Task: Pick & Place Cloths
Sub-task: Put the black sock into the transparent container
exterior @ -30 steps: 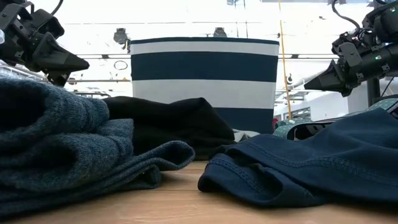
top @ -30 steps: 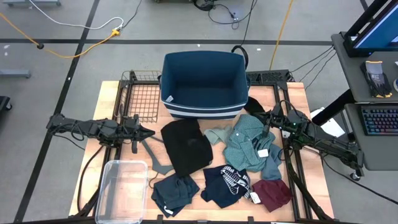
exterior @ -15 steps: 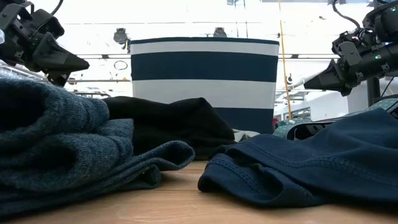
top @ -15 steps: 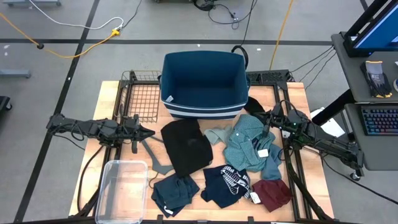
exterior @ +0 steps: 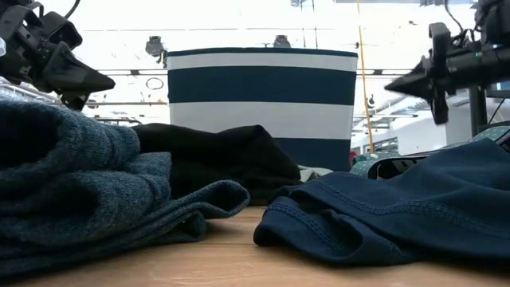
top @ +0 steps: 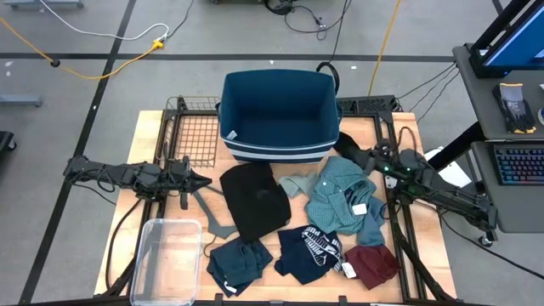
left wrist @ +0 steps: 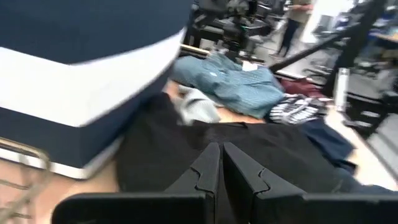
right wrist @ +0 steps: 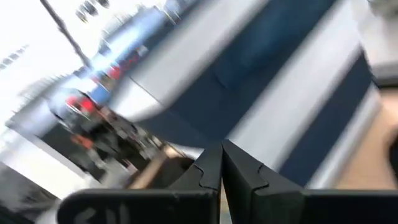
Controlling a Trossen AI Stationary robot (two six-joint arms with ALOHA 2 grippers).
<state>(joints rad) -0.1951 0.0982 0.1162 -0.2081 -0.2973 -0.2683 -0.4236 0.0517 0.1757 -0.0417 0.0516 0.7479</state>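
Several cloths lie on the table in the high view: a black one [top: 255, 200], teal checked [top: 340, 195], pale green [top: 297, 184], navy with white print [top: 310, 252], maroon [top: 371, 262] and dark teal [top: 238, 262]. My left gripper [top: 204, 181] is shut and hovers just left of the black cloth [left wrist: 249, 149], above the table. My right gripper [top: 355, 153] is shut and hangs in the air above the far end of the teal checked cloth, pointing at the blue striped basket [right wrist: 280, 74]. In the low view both grippers [exterior: 107, 82] [exterior: 390, 82] are clear of the cloths.
The blue and white striped basket [top: 276, 115] stands at the table's far middle. A wire rack [top: 191, 132] sits to its left. A clear plastic box [top: 166, 259] is at the near left corner, and a grey hanger [top: 208, 217] lies beside the black cloth.
My right gripper has risen and moved a little toward the far edge and the basket. It has tipped from slanting down to level and rolled about its own axis, staying shut. The cloths lie as before.
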